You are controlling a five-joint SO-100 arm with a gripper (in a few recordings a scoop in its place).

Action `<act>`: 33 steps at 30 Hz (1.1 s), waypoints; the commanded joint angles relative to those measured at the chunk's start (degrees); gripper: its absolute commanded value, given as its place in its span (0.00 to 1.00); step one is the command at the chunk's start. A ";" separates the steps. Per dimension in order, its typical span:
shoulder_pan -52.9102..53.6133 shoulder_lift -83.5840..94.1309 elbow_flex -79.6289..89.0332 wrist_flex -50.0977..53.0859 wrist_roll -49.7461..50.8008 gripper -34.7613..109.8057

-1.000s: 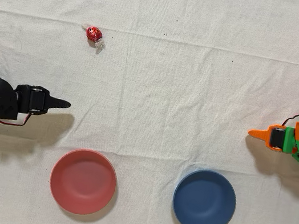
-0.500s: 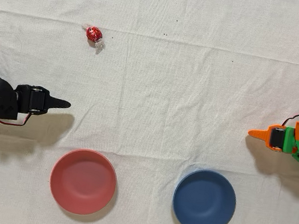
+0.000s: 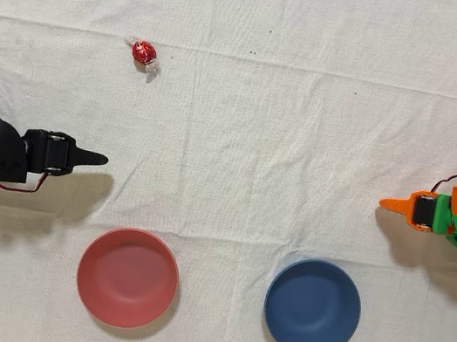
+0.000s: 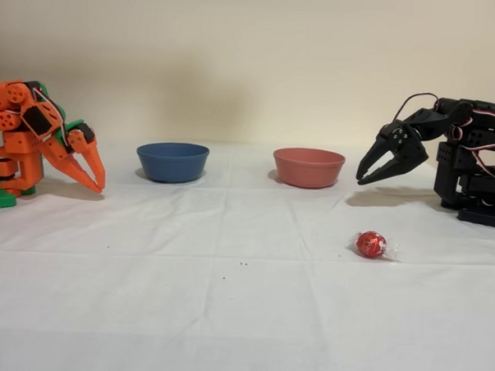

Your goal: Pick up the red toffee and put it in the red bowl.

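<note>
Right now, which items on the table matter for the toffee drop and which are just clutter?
Job items:
- red toffee, lying on the cloth, untouched
- red bowl, nothing in it
- black arm's gripper, raised off the cloth, holding nothing

Just there:
- blue bowl, beside the red one
- orange arm, idle
- white cloth

Your black arm point(image 4: 467, 154) is built of blocky matte-black printed segments housing boxy servos, with thin red and white cables looping over its top. Its gripper point(image 4: 367, 176) ends in two tapered, pointed black fingers point(image 3: 93, 158).
</note>
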 commanded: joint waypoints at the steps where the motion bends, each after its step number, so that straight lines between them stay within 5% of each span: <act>1: 0.79 0.62 -3.25 4.22 -1.49 0.24; 11: -1.67 -0.70 -18.63 9.23 -8.79 0.24; 33: -29.79 -52.38 -63.28 14.33 -2.29 0.25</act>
